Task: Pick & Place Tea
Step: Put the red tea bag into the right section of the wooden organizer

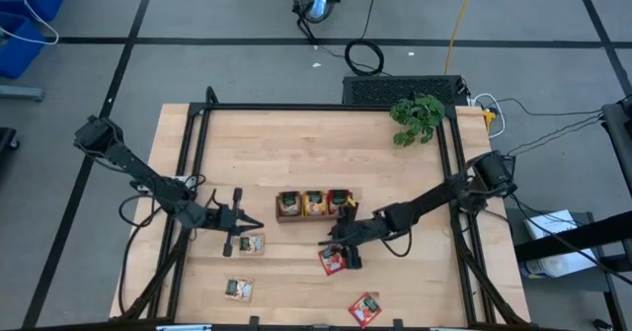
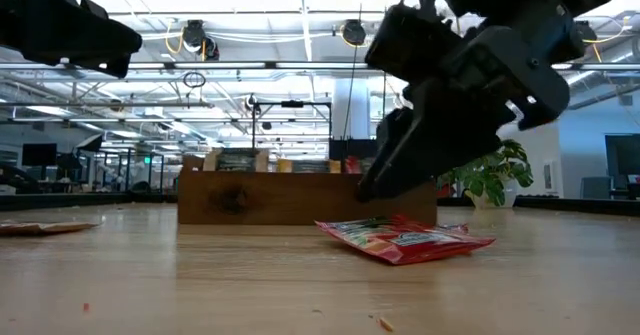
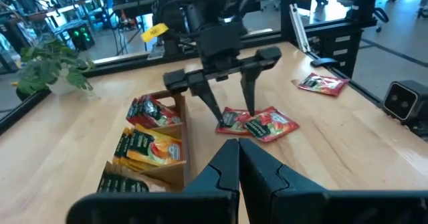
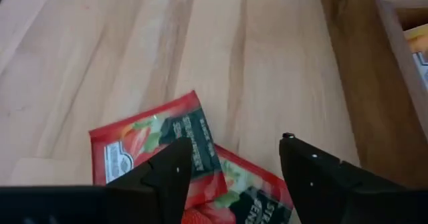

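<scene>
Two red tea sachets with green marks (image 1: 333,261) (image 4: 150,140) lie overlapping flat on the table, in front of the brown tray (image 1: 292,218). My right gripper (image 1: 337,251) (image 4: 235,141) is open right over them, pointing down at a slant, with one finger on either side of the lower sachet. My left gripper (image 1: 247,224) (image 3: 239,158) is shut and hovers left of the tray, beside an orange and green sachet (image 1: 251,243). The tray's three compartments hold stacked sachets (image 3: 144,144). My right gripper has its open fingertips (image 3: 252,112) a little above the overlapping red sachets' top face (image 3: 235,120), coming from above at a slant. They do not touch the sachets. Both sachets lie flat on the table.
Another sachet (image 1: 238,289) lies near the table's near edge on the left, and a red one (image 1: 364,308) near that edge on the right. A leafy plant (image 1: 417,117) stands at the far right corner. A black frame (image 1: 326,107) borders the wooden table.
</scene>
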